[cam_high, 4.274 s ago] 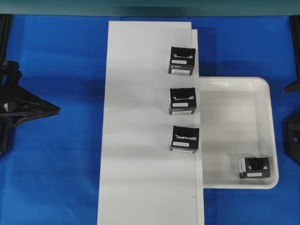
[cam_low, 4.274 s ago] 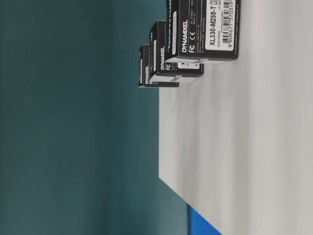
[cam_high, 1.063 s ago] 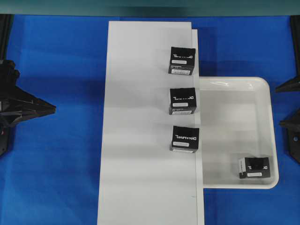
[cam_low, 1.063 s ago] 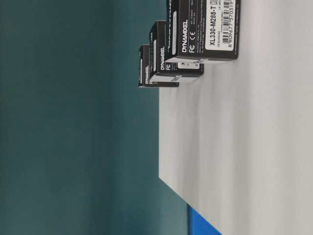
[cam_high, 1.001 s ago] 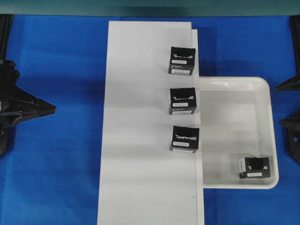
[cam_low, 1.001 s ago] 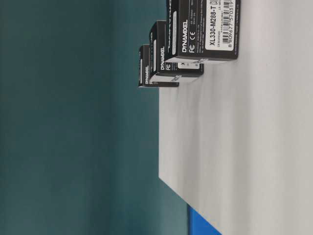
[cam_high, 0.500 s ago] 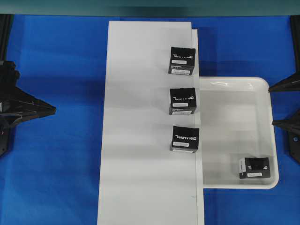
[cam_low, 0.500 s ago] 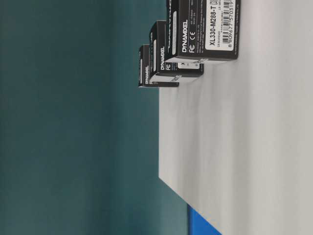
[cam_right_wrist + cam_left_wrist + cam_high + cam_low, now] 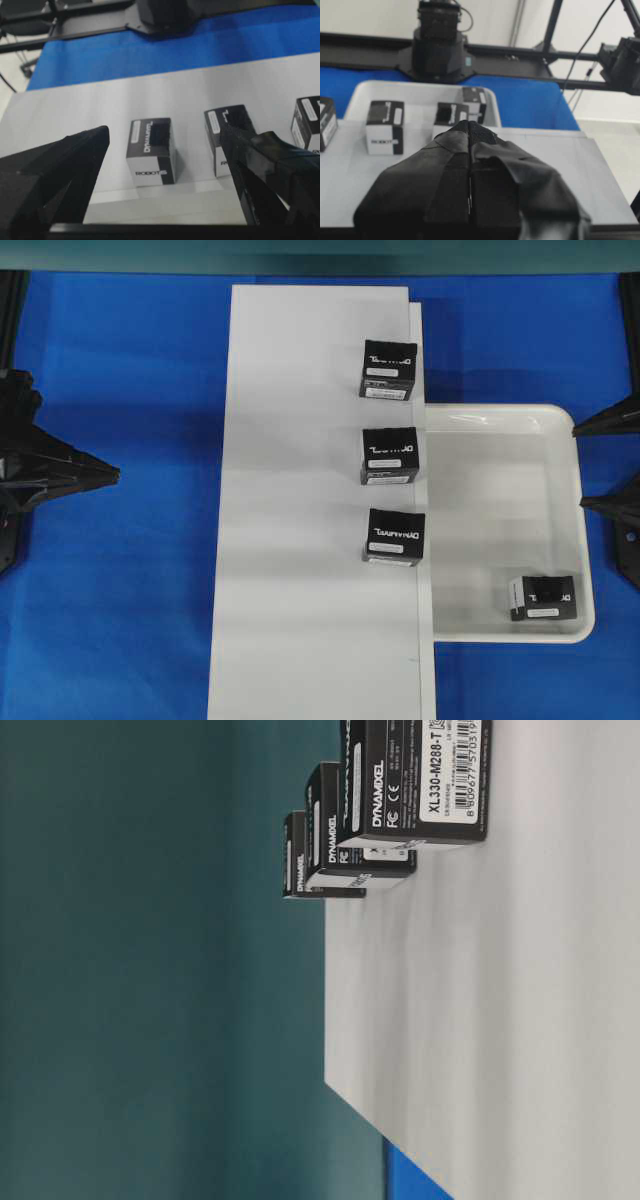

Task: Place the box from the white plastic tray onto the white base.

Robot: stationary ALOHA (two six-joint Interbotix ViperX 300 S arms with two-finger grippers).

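The right gripper (image 9: 598, 462), jaws spread wide and holding nothing, sits at the right edge of the tray (image 9: 570, 530). The left gripper (image 9: 112, 476), fingers pressed together and empty, points at the base (image 9: 300, 540) from well to the left. One black box (image 9: 543, 598) rests in the tray's near right corner (white side panel showing). Three matching boxes (image 9: 393, 536) stand in a row along the base's right edge, apart from each other, on a blue table (image 9: 130, 590).
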